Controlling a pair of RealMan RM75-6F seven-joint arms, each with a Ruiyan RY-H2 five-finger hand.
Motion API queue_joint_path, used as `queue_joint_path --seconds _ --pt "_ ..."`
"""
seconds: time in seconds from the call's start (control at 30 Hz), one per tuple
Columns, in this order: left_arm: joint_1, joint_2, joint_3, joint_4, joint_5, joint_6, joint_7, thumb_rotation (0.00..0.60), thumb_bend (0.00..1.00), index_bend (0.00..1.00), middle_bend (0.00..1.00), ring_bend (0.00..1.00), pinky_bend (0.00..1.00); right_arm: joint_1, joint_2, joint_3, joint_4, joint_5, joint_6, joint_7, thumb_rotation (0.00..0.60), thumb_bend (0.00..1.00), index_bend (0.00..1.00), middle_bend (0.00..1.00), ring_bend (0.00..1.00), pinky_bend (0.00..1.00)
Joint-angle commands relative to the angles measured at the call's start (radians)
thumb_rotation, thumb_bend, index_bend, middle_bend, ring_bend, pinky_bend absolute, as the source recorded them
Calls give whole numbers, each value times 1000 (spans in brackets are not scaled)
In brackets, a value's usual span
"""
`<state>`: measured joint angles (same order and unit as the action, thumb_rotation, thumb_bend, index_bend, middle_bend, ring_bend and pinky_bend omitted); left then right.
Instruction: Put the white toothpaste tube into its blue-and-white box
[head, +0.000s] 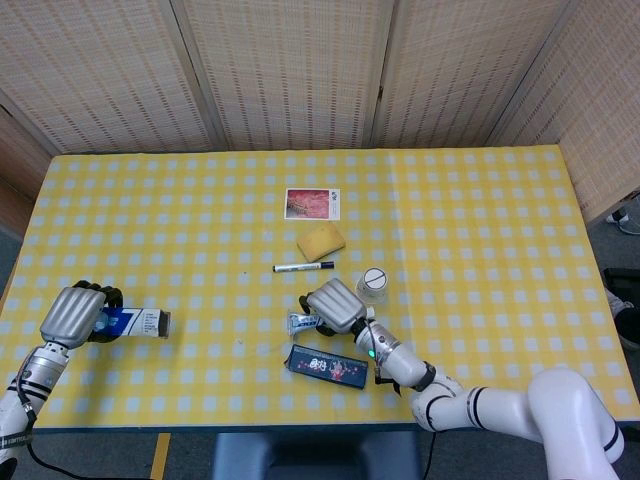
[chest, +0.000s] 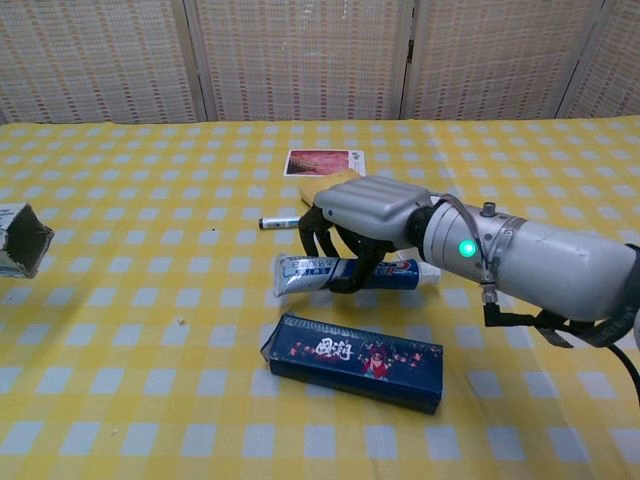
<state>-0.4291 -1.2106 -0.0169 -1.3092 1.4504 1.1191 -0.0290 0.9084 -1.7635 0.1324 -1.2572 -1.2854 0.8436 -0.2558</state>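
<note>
Right hand (chest: 365, 215) grips the toothpaste tube (chest: 345, 272) above the table, left hand (head: 72, 316) clutches the open box (head: 138, 322) well apart, so tube and box must yet meet.

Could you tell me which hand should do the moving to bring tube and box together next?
Probably the right hand: it grips the white toothpaste tube, while the left hand holds the blue-and-white box.

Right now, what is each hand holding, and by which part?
The right hand grips the toothpaste tube around its middle. The left hand holds the blue-and-white box by its closed end, with the open end facing away.
</note>
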Motion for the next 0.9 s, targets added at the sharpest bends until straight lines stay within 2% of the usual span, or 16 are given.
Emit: queue_joint_path --seconds 0.03,0.33,0.53,0.67,0.9 --pt "2 2 -3 -9 -3 5 6 600 185 650 616 496 390 -26 25 14 -26 -50 61 84 600 361 751 607 651 622" --pt "14 22 -19 -82 -36 6 -11 600 191 650 616 497 390 -103 130 70 -157 -125 201 456 600 361 755 613 688 656" --pt "20 20 -51 -193 -103 23 94 600 190 655 621 501 392 -157 208 113 -295 -146 270 757 600 361 755 613 687 656" --pt "23 6 -67 -293 -153 29 157 600 189 656 623 504 393 -190 264 118 -377 -191 321 895 600 361 755 613 686 656" --pt "7 -32 -87 -427 -235 3 211 600 190 656 624 503 393 -247 284 121 -455 -262 450 1087 600 361 755 614 686 657"
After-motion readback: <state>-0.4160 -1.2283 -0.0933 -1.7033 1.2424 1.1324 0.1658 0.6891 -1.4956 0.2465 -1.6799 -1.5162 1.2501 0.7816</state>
